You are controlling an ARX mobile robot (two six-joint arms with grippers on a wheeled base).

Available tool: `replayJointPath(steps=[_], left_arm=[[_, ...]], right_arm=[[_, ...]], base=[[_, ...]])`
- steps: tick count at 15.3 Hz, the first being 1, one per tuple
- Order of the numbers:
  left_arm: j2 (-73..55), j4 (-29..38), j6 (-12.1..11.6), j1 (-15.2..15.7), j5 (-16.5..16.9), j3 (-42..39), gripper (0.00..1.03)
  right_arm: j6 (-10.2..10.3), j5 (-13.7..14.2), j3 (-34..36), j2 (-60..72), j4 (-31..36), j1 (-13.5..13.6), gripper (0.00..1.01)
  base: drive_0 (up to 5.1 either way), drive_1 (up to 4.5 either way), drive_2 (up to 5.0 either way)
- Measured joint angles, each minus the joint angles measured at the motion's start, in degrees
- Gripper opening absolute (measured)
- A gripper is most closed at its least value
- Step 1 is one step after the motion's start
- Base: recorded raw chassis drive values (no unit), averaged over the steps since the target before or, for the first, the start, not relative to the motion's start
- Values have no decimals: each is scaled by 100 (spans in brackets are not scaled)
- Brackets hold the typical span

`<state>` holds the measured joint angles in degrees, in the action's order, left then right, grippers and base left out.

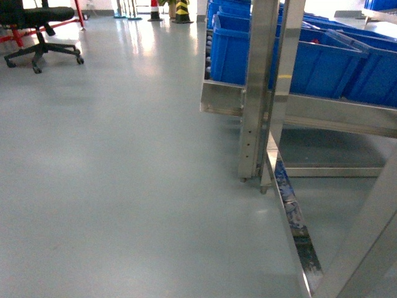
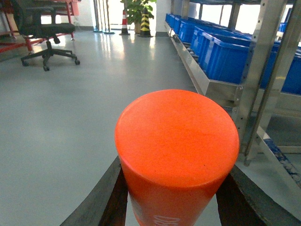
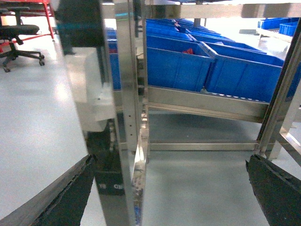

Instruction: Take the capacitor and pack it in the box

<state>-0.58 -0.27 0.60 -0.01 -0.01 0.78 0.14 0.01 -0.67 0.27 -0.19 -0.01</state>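
Step in hand: judged to be the carry; 1 orange cylinder [image 2: 178, 155], taken to be the capacitor, is held while the base faces a steel rack [image 1: 257, 87].
Left gripper [image 2: 176, 197]: closed on the orange cylinder, whose flat top fills the left wrist view; dark fingers [image 2: 101, 202] are seen on both sides of it.
Right gripper [image 3: 169, 193]: spread wide with nothing between the 2 dark fingertips [image 3: 61, 193]; a rack post [image 3: 127, 117] stands close ahead of it.
Box: no pink tub is seen in any of the 3 views, so its place cannot be told.
Next move: a turn or drive is likely called for until the box is brought into view, with the cylinder kept gripped.
Head view: open grey floor [image 1: 111, 186], an office chair [image 1: 40, 25] and the rack's foot are shown; neither arm is seen.
Wrist views only: the held cylinder and both gripper states are shown; blue bins [image 3: 178, 66] on the rack shelf are seen closest from the right wrist.
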Motion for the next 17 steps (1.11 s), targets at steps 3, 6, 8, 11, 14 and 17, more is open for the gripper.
replayJointPath(steps=[3, 6, 8, 11, 14, 17], left_arm=[[-2, -13, 0, 0, -9, 2, 41], [-2, -7, 0, 0, -4, 0, 41], [-2, -13, 0, 0, 4, 0, 41], [0, 0, 0, 0, 2, 0, 41], [-2, -11, 0, 0, -4, 2, 41], [0, -7, 0, 0, 0, 0, 41]], right_arm=[[0, 0, 0, 0, -4, 0, 98], [0, 0, 0, 0, -4, 0, 98], [0, -7, 0, 0, -2, 0, 98], [0, 0, 0, 0, -20, 0, 98], [0, 0, 0, 0, -15, 0, 98], [0, 0, 0, 0, -2, 0, 98]], base=[[-491, 255, 255], [-503, 243, 243], [-492, 254, 254], [-495, 250, 250], [-505, 241, 241], [-502, 243, 243]])
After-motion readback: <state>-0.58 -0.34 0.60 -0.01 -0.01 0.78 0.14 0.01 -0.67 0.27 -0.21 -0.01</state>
